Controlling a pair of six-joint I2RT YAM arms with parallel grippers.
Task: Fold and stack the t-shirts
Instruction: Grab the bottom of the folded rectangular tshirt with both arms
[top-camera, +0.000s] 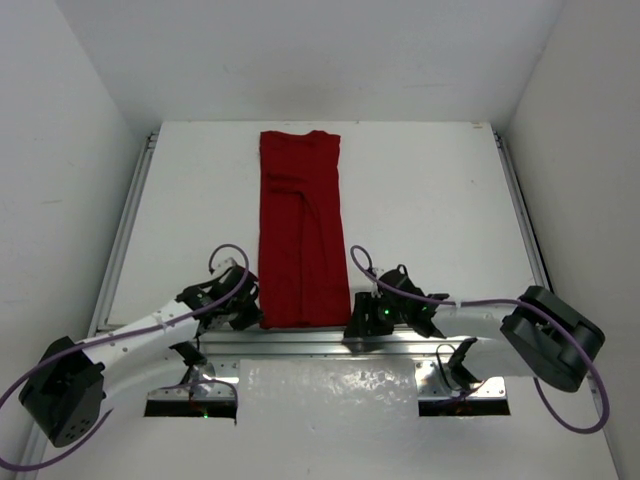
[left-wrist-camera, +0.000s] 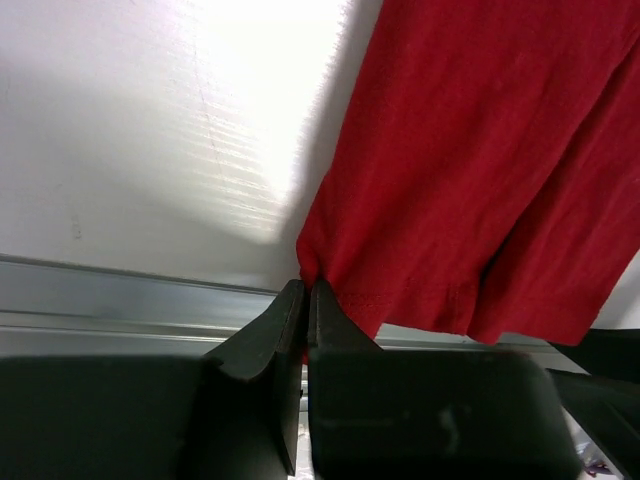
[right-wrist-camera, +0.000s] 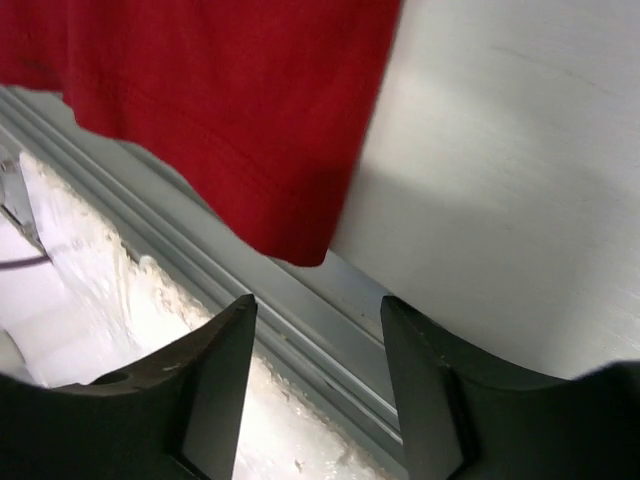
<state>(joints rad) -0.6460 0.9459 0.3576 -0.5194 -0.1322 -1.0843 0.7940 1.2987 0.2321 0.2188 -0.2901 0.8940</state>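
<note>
Shirt (top-camera: 302, 230): dark red, folded lengthwise into a long narrow strip, lying flat along the middle of the white bench (top-camera: 430, 200), collar end far, hem end at the near edge. The hem touches the metal rail (top-camera: 300, 340).

My left fingers (left-wrist-camera: 270, 340) are pressed together at the near-left hem corner, and the fabric tip sits between them. That corner looks slightly raised and casts a shadow.

My right fingers (right-wrist-camera: 215, 360) stand spread apart, holding nothing, low over the rail just beside the near-right hem corner and not touching it.
</note>
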